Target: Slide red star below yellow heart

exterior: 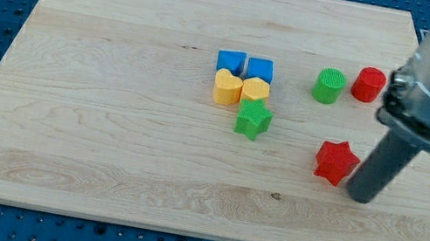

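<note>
The red star (335, 161) lies on the wooden board (109, 120) at the view's right. The yellow heart (226, 87) sits in a cluster near the middle, well to the star's left and a little higher. My tip (359, 197) rests on the board just right of and slightly below the red star, close to it or touching it. The rod rises up to the right out of view.
The cluster holds two blue blocks (231, 61) (260, 69), a second yellow block (255, 90) and a green star (253, 119) beside the yellow heart. A green cylinder (329, 85) and a red cylinder (369, 84) stand above the red star.
</note>
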